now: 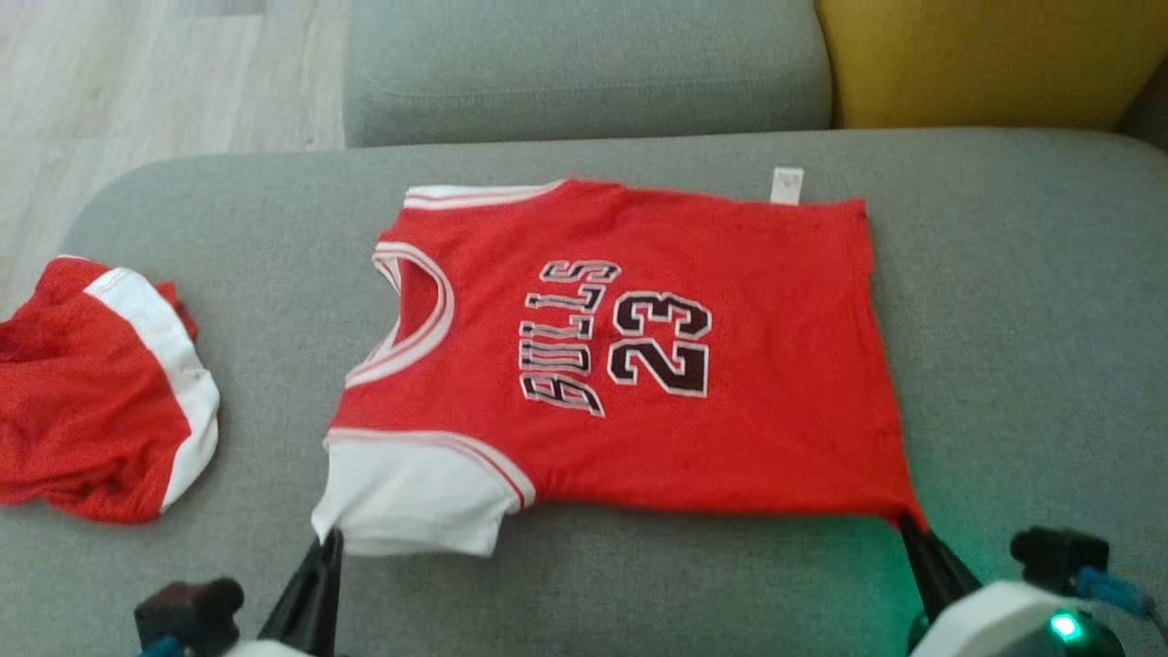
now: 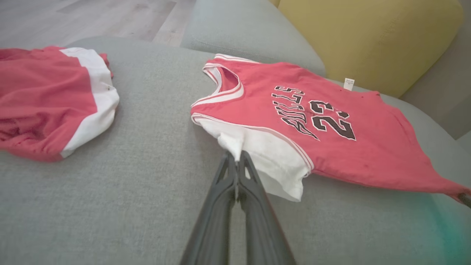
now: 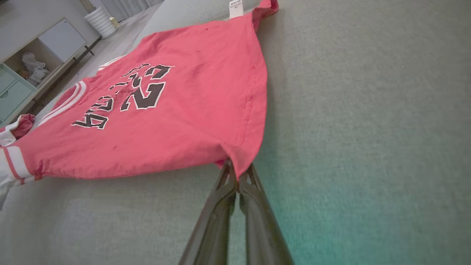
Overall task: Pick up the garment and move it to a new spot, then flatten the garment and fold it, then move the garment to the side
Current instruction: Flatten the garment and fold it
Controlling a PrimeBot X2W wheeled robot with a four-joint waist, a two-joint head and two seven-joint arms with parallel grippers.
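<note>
The garment (image 1: 630,365) is a red jersey with white sleeves and black "BULLS 23" lettering, spread flat on the grey cushion (image 1: 1022,319), neck to the left. My left gripper (image 1: 328,540) is shut on the near white sleeve corner, seen close in the left wrist view as the gripper (image 2: 235,157) pinching the garment (image 2: 294,117). My right gripper (image 1: 908,525) is shut on the near red hem corner; the right wrist view shows that gripper (image 3: 237,173) clamped on the garment (image 3: 165,106), whose edge is pulled taut between both grippers.
A second red and white garment (image 1: 100,392) lies bunched at the cushion's left end. Behind are a grey back cushion (image 1: 584,64) and a yellow cushion (image 1: 985,55). Wooden floor (image 1: 137,73) lies beyond the left edge. A cabinet (image 3: 33,73) stands far off.
</note>
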